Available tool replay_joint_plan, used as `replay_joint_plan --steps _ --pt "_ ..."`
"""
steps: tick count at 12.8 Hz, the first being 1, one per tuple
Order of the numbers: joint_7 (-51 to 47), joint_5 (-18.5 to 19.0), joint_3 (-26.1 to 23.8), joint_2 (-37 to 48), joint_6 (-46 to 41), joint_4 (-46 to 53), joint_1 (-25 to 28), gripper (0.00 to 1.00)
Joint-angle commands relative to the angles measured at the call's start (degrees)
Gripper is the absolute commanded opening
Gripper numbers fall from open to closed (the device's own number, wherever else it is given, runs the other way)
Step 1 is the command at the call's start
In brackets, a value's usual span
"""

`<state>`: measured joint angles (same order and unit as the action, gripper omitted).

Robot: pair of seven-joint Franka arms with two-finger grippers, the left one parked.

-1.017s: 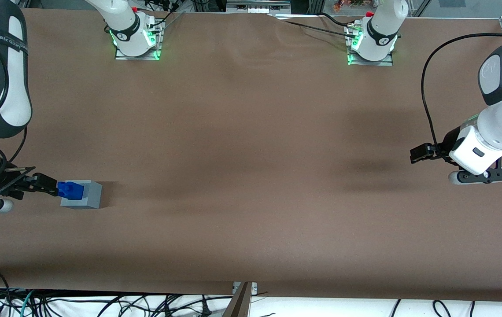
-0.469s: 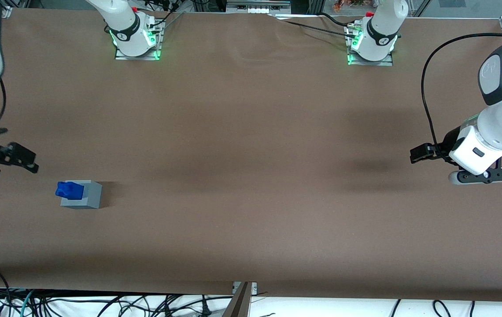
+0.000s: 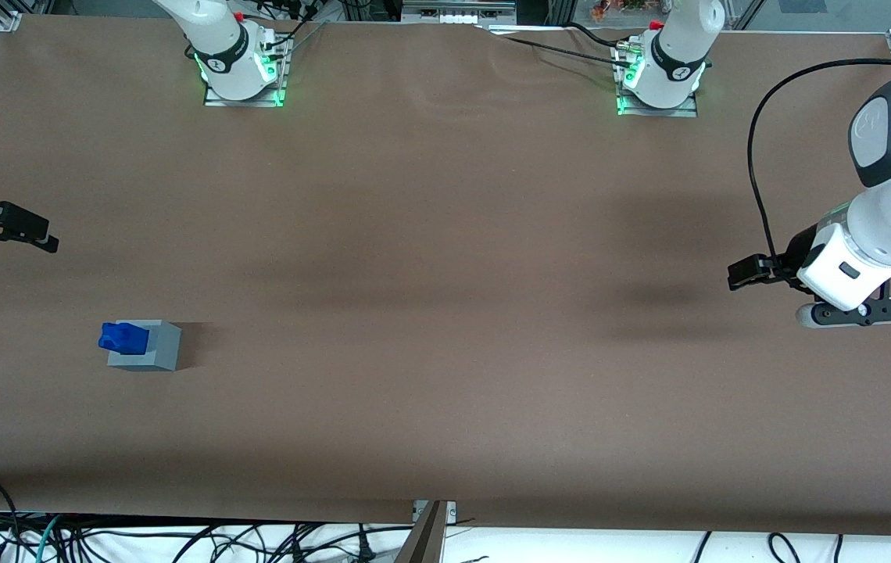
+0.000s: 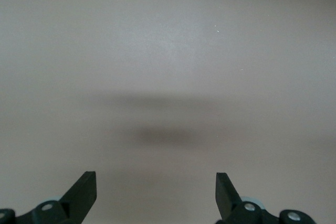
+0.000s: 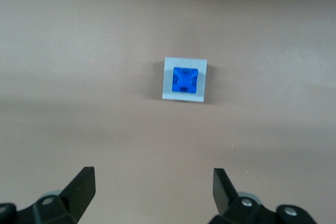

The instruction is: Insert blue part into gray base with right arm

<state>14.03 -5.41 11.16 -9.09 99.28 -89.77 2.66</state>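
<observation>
The blue part (image 3: 124,338) sits in the recess on top of the gray base (image 3: 150,349), which stands on the brown table toward the working arm's end. In the right wrist view the blue part (image 5: 185,80) fills the middle of the gray base (image 5: 169,80), seen from straight above. My right gripper (image 3: 19,229) hangs high above the table, farther from the front camera than the base and well apart from it. It is open and empty; its fingers (image 5: 81,188) stand wide apart.
Two arm mounts with green lights (image 3: 242,74) (image 3: 656,78) stand along the table edge farthest from the front camera. Cables (image 3: 180,539) lie below the table's near edge.
My right gripper has let go of the blue part, left it in the gray base, and risen up and away from it. The part and the base have not moved.
</observation>
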Motion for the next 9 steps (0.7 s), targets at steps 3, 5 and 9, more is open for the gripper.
replay_joint_plan --steps 3,5,9 --pt "-0.3 1.1 -1.5 -0.3 -3.4 1.7 -1.5 0.99" --pt "-0.4 1.1 -1.5 -0.5 -3.4 1.8 -1.5 0.99" --pt "-0.3 3.5 -1.6 -0.6 -3.4 1.9 -1.3 0.99"
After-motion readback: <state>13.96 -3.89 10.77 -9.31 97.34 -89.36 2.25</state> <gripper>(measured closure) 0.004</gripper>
